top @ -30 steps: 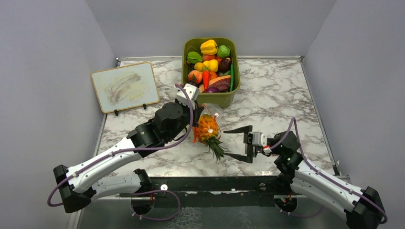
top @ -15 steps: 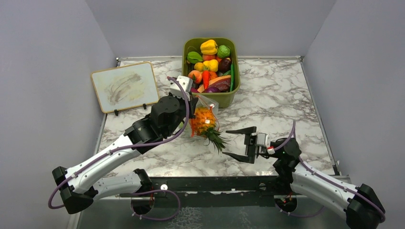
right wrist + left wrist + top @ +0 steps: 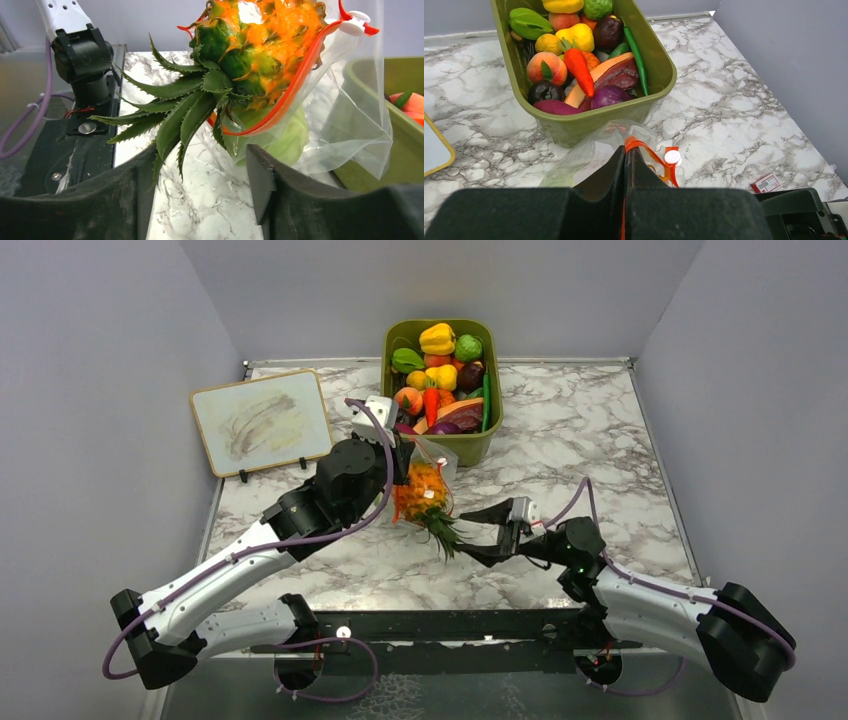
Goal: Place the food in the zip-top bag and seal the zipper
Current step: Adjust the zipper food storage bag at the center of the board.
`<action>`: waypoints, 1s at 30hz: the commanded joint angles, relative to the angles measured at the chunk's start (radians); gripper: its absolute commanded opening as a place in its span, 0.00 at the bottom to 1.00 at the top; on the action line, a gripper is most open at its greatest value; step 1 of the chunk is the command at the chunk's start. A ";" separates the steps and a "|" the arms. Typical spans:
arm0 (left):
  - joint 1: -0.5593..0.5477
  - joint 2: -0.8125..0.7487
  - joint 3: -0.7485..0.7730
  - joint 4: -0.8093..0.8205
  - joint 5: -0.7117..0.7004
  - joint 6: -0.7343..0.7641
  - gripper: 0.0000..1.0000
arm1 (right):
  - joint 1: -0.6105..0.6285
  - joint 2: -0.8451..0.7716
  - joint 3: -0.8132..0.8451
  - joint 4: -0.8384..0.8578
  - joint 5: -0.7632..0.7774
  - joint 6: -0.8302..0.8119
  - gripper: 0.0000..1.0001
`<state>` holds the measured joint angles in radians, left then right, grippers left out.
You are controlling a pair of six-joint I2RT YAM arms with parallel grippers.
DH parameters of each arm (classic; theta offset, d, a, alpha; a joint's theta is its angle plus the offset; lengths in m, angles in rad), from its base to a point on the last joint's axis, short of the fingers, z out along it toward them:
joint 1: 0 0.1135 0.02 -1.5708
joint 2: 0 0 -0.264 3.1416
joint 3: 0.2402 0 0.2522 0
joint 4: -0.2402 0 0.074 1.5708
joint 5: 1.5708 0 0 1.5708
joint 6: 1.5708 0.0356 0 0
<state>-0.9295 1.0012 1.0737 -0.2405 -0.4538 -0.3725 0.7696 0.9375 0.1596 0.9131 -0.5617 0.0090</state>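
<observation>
The left jaws were closed tight on the thin orange-red zipper strip (image 3: 644, 147) of the clear crinkly plastic bag (image 3: 594, 155). The bag hung from them above the marble tabletop (image 3: 580, 440), with the olive-green plastic bin (image 3: 574, 122) just beyond. An orange bumpy toy fruit (image 3: 250, 30) sat in the bag's mouth, its green leafy top poking out toward the right jaws. A round light-green ball (image 3: 292, 140) lay beside it inside. The right jaws were half open, closing, and empty, the leaf tips just in front of them.
</observation>
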 commanded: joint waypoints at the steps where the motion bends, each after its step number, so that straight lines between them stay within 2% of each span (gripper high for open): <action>1: 0.010 -0.050 -0.019 0.090 0.026 -0.035 0.00 | 0.014 0.007 0.035 0.095 0.016 0.085 0.48; 9: 0.012 -0.099 -0.116 0.138 0.234 0.030 0.00 | 0.014 -0.077 0.125 0.014 0.036 0.284 0.02; 13: 0.013 -0.110 -0.151 0.157 0.358 0.044 0.00 | 0.013 -0.065 0.193 -0.085 0.066 0.328 0.01; 19: 0.013 -0.106 -0.165 0.158 0.462 0.048 0.00 | 0.019 -0.014 0.241 -0.167 0.112 0.321 0.01; 21: 0.013 -0.096 -0.156 0.146 0.480 0.032 0.00 | 0.029 -0.002 0.273 -0.220 0.129 0.287 0.01; 24: 0.012 -0.072 -0.125 0.102 0.457 -0.088 0.00 | 0.074 0.006 0.329 -0.327 0.181 0.207 0.01; 30: 0.013 -0.054 -0.111 0.094 0.513 -0.187 0.00 | 0.159 0.015 0.340 -0.330 0.219 0.010 0.01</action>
<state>-0.9119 0.9482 0.9142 -0.1867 -0.0311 -0.4496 0.8913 0.9405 0.4732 0.6182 -0.4133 0.1818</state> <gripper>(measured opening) 0.015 0.015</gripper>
